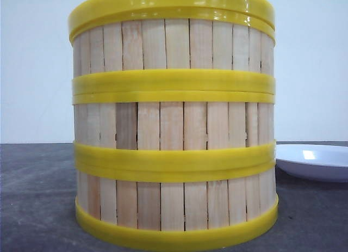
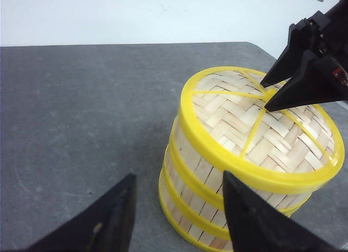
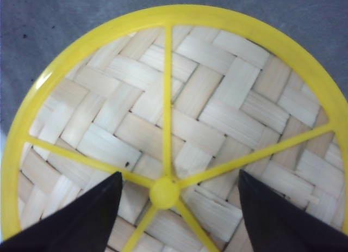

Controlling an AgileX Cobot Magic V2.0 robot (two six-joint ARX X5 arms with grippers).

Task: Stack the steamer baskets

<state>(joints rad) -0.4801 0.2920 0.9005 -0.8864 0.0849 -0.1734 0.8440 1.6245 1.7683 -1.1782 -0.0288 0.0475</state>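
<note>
Both tools gape — left tool [image 2: 176,219] low, right tool [image 3: 176,206] hanging fingers-down.

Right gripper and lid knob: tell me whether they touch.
Apart. In the right wrist view the right gripper straddles the knob, jaws open, with woven lid showing between the knob and each jaw.

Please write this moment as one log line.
steamer baskets: three stacked, lid on | right gripper: open above knob | left gripper: open, beside
</note>
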